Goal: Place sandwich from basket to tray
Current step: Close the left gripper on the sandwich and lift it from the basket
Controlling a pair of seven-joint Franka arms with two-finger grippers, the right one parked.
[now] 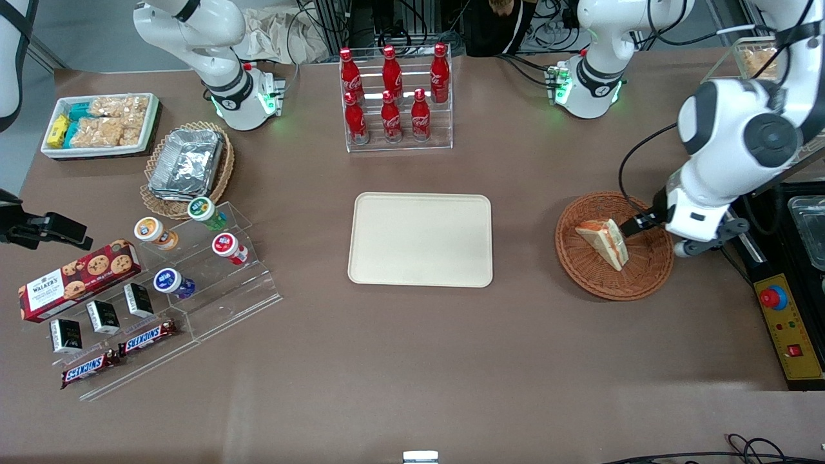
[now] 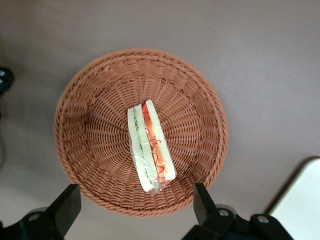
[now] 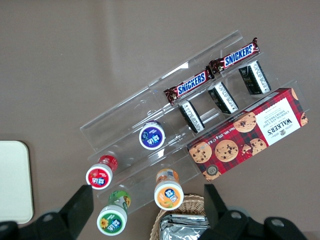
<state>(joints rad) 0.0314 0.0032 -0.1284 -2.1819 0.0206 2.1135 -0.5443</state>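
While the sandwich (image 2: 150,148) lay on edge in the round wicker basket (image 2: 100,90), filling showing along its cut side, the left arm's gripper (image 2: 135,206) hung above the basket's rim, fingers (image 2: 65,207) spread wide apart. The cream tray (image 1: 420,239) sat nearby at the table's middle.

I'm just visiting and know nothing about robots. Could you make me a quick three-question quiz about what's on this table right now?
1. True or false: the sandwich already lies on the tray.
2. What holds the sandwich? A) the basket B) a foil tray C) a white bin
3. Are the fingers of the gripper above the basket open or shut?

Key: 1 false; 2 A; 3 open, spread wide with nothing between them.
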